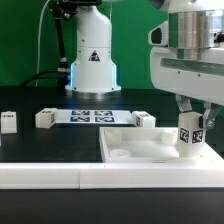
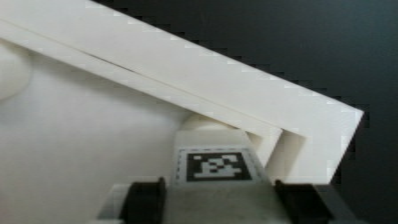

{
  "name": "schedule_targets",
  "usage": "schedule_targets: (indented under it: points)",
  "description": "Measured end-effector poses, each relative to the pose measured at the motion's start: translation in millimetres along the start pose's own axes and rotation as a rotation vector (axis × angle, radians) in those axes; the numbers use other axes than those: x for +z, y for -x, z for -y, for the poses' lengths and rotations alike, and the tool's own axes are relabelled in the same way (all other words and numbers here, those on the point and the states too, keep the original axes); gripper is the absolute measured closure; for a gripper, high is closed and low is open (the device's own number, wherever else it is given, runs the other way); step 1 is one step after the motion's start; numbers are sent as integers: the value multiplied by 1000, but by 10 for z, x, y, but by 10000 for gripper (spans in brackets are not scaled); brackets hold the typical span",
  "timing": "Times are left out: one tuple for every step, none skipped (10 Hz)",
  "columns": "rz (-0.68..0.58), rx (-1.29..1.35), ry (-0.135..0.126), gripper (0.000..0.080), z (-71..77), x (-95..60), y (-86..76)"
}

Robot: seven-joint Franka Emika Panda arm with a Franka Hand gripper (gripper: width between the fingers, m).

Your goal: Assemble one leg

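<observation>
White plastic marks every part of this assembly. The gripper (image 1: 190, 118), at the right of the exterior view, is opening around the leg (image 1: 190, 138), a short upright post with a fiducial tag on the face toward the camera. In the wrist view the two dark fingers (image 2: 150, 203) sit to either side of the leg's (image 2: 217, 165) tagged face, spreading to let go of the post, so the grasp is no longer firm.

The leg stands vertical over the right-hand corner of the large panel (image 1: 130, 150), which lies flat across the lower centre of the exterior view. This upright stance probably keeps the post's axis in line with a corner hole. Whether the base already touches the panel cannot be told.

In the wrist view the panel's raised rim (image 2: 196, 70) runs diagonally just beside the leg, confirming the corner position.

Further out, the marker board (image 1: 88, 116) lies mid-frame on the black table (image 1: 30, 140). Spare legs (image 1: 44, 119) rest near it, well apart from the work.
</observation>
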State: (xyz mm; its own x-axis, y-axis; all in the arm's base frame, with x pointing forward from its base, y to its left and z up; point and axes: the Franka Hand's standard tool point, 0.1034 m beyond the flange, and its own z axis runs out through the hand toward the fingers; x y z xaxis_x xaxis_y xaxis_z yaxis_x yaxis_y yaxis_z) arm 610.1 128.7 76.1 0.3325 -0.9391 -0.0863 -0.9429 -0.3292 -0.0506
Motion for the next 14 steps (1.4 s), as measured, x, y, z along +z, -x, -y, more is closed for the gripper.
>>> schedule_targets:
  points:
    - [-1, -66, -2, 272, 0, 1, -12]
    - [-4, -149, -6, 272, -3, 3, -56]
    - [0, -174, 2, 175, -13, 5, -49]
    - [0, -268, 7, 157, -11, 0, -44]
    - [-6, -429, 15, 157, -12, -6, -49]
    - [-10, -569, 22, 151, -8, -11, -54]
    - [-14, -700, 29, 151, -4, -14, -64]
    - [-23, -819, 38, 150, -3, -16, -68]
    - [-30, -919, 47, 150, 0, -17, -60]
    - [-33, -1010, 49, 150, 4, -19, -63]
    - [-39, -1122, 45, 150, 10, -18, -81]
    - [-38, -1185, 46, 150, 1, -10, -96]
    - [-35, -1223, 51, 150, -8, -6, -99]
    - [-26, -1278, 60, 150, -28, 2, -95]
